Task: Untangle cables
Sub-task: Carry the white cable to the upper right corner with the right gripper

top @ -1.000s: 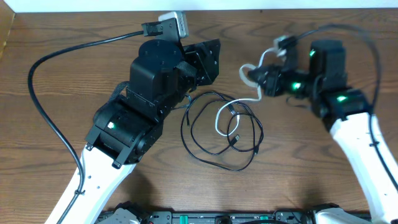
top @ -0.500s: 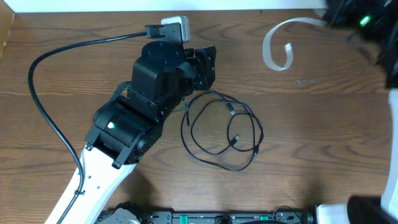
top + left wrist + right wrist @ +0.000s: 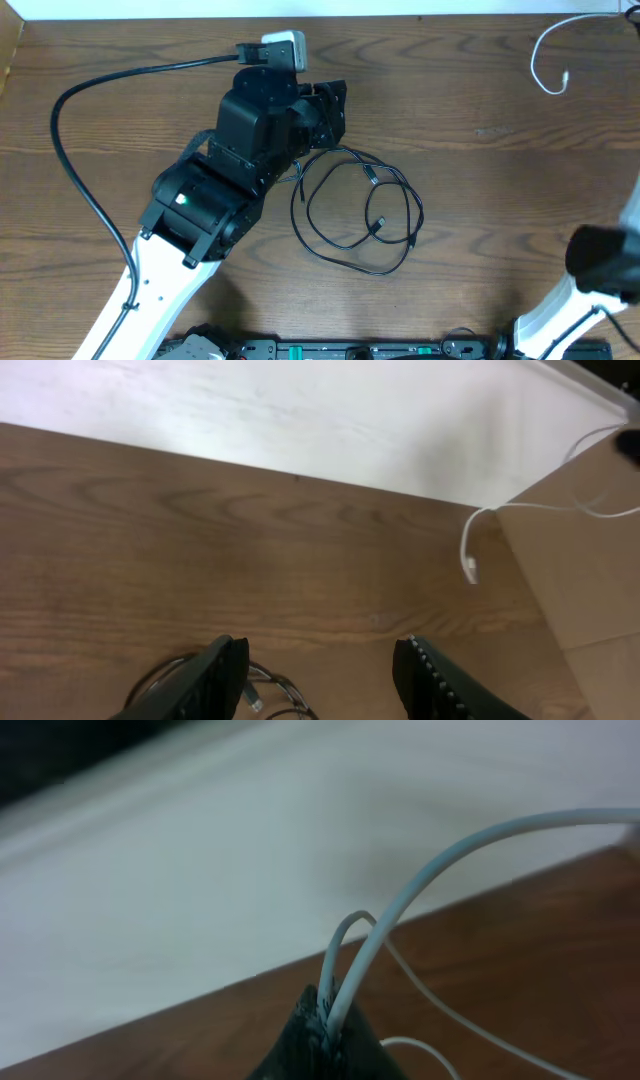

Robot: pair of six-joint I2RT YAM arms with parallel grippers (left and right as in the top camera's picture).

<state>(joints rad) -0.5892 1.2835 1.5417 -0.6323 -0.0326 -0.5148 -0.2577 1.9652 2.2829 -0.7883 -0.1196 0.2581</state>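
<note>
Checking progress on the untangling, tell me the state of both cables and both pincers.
black cable: loose loops on the table, unheld
white cable: hanging above the table, apart from the black cable
left pincer: open, empty
right pincer: shut on the white cable

Bright, even light from above falls on the wooden tabletop (image 3: 500,200), leaving only faint, soft shadows beside the black cable (image 3: 414,218) in a sharp overhead view. The pale wall (image 3: 300,420) glares, washed out, in the left wrist view. The right wrist view is soft, with the white cable (image 3: 452,854) and the background blurred.
</note>
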